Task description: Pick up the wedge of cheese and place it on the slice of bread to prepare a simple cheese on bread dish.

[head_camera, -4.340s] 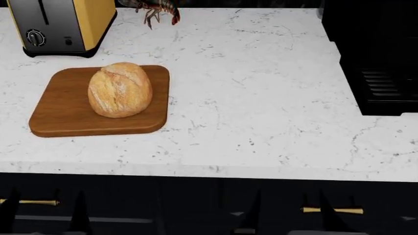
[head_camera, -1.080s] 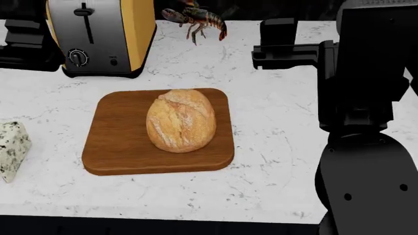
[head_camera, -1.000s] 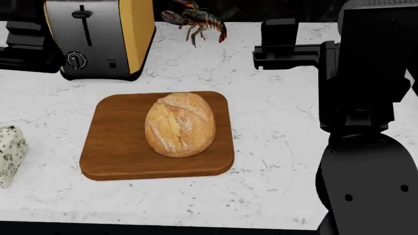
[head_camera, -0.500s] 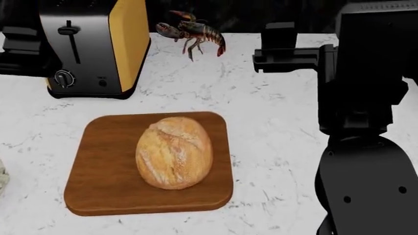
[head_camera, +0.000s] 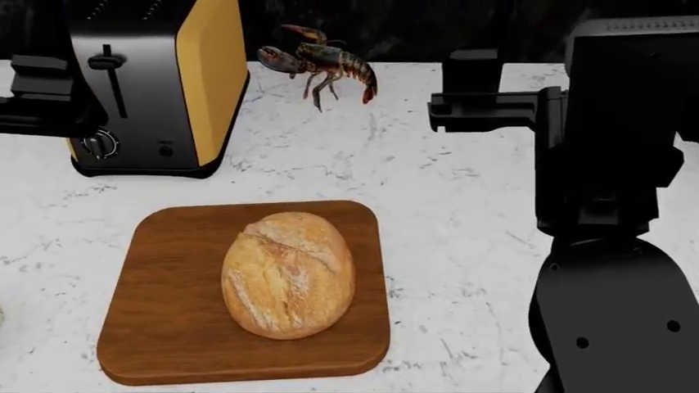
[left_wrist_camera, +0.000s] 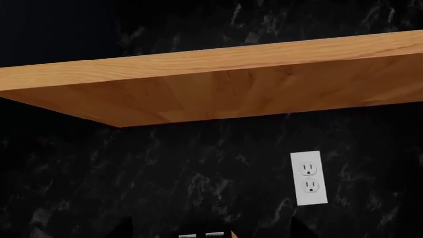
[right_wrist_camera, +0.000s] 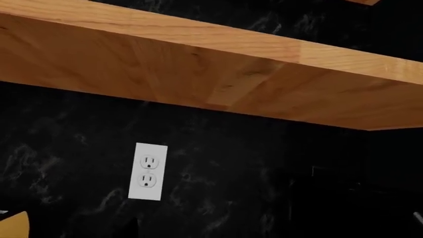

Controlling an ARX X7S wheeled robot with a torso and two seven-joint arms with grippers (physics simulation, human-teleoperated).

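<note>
Neither gripper's state can be told. One golden-brown oval crusty loaf (head_camera: 288,274) sits on the brown wooden cutting board (head_camera: 164,344); no cheese wedge shows. Finding it, probably left, comes next.

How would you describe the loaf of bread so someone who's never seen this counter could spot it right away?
Start at the white marble counter and find the brown wooden cutting board in front of the yellow-sided toaster. The slice of bread lies in the board's middle: an oval, golden-brown crusty loaf with a floury scored top. Nothing else there is round or bready; the red lobster sits farther back.
</note>
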